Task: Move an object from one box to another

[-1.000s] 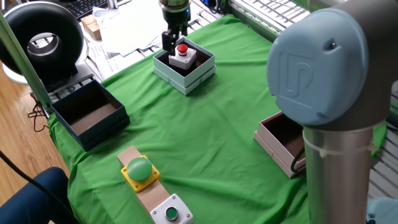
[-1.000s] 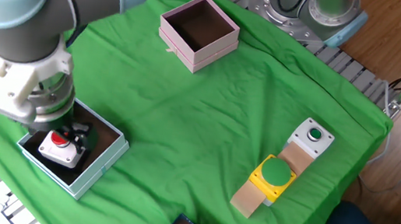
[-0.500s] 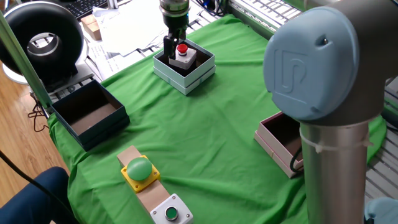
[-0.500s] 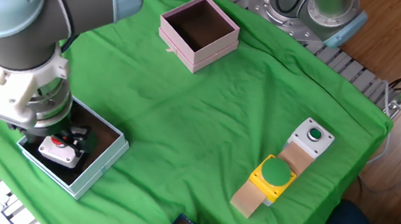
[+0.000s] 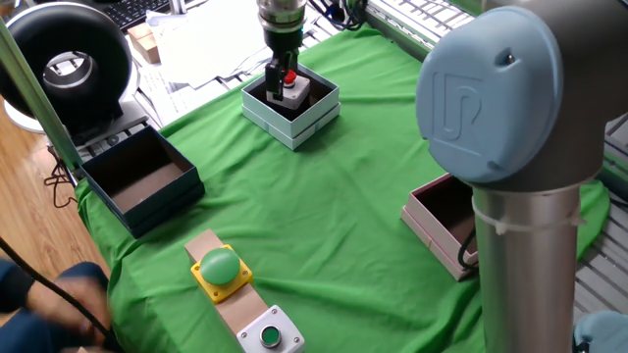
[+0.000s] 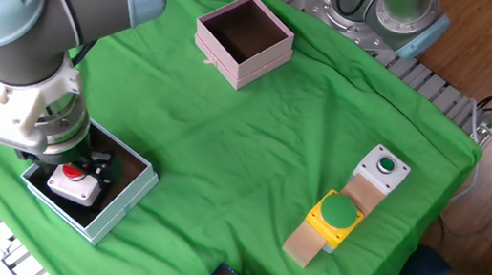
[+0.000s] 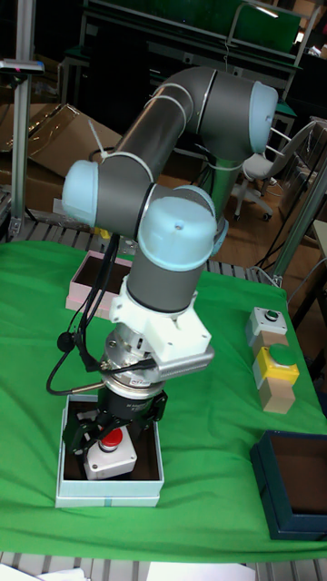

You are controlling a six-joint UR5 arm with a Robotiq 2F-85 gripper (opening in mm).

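The object, a light-grey switch housing with a red push button [image 5: 294,91] [image 6: 76,183] [image 7: 109,458], sits inside the white box [image 5: 309,120] [image 6: 115,211] [image 7: 109,493] at the cloth's edge. My gripper [image 5: 282,80] [image 6: 86,165] [image 7: 107,434] hangs low over that box, pointing down. Its dark fingers stand on either side of the red button, and it looks open. The arm's wrist hides part of the box in the other fixed view. The pale pink box [image 5: 432,221] [image 6: 238,59] [image 7: 82,281] stands apart with nothing in it.
A dark blue box [image 5: 142,181] [image 7: 291,472] stands on the green cloth. A green dome button on a yellow base [image 5: 221,267] [image 6: 337,213] and a grey housing with a small green button [image 5: 270,335] [image 6: 384,165] rest on a wooden block. A blurred person shows at the table's edge.
My gripper has come down into the white box and shifted slightly, so its fingers now flank the red button. The switch has not moved. The person at the edge has moved.
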